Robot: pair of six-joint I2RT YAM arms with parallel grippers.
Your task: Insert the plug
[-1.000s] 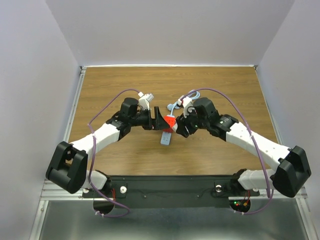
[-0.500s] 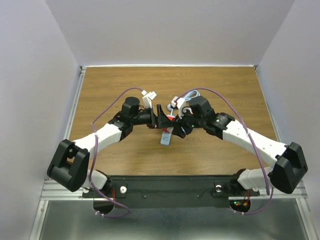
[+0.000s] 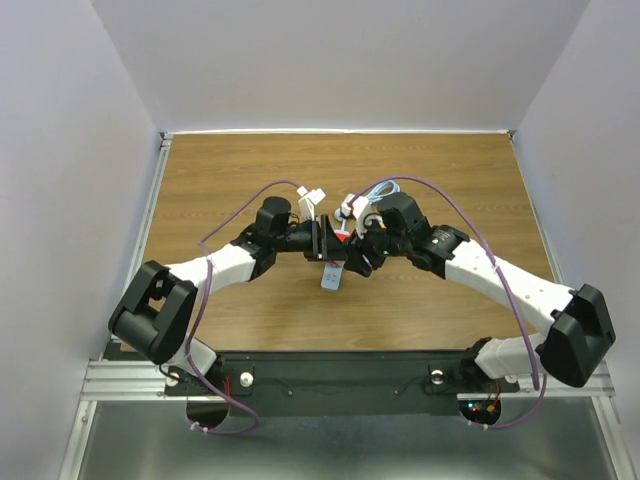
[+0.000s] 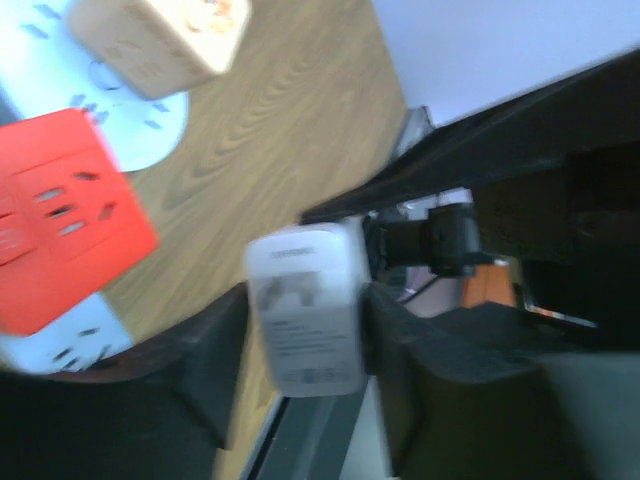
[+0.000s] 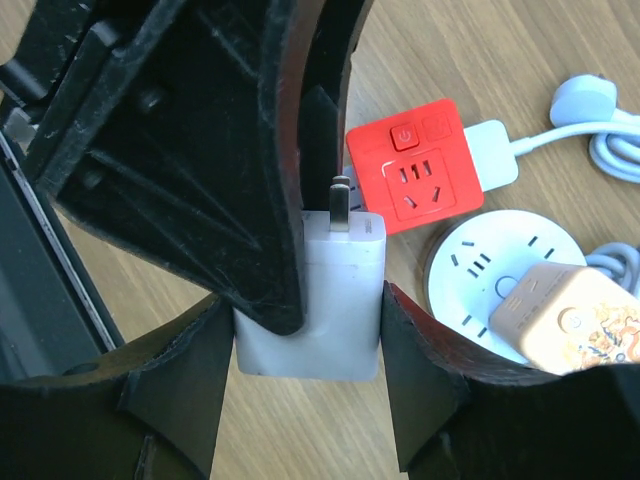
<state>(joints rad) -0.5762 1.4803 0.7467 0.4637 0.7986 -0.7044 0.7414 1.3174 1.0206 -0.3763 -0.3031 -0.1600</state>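
Note:
The plug [image 5: 335, 300] is a white block charger with its metal prongs pointing up toward the red socket cube [image 5: 415, 165]. My right gripper [image 5: 310, 340] is shut on the plug's sides. My left gripper [image 4: 305, 340] is still closing on the plug [image 4: 305, 310], and one of its black fingers [image 5: 230, 170] overlaps the plug's left side in the right wrist view. In the top view both grippers, left [image 3: 320, 240] and right [image 3: 350, 246], meet above the table's middle, next to the red socket cube [image 3: 341, 237]. The red socket cube [image 4: 60, 215] lies to the left in the left wrist view.
A round white socket [image 5: 480, 265] carries a beige adapter [image 5: 570, 315] beside the red cube. A white cable with its own plug [image 5: 590, 100] curls at the far right. A white power strip [image 3: 333, 277] lies on the wooden table [image 3: 450, 170] below the grippers.
My left arm has swung right to meet the right gripper, and its jaws are closing on the plug. The right arm moved slightly left a second ago and has since held still.

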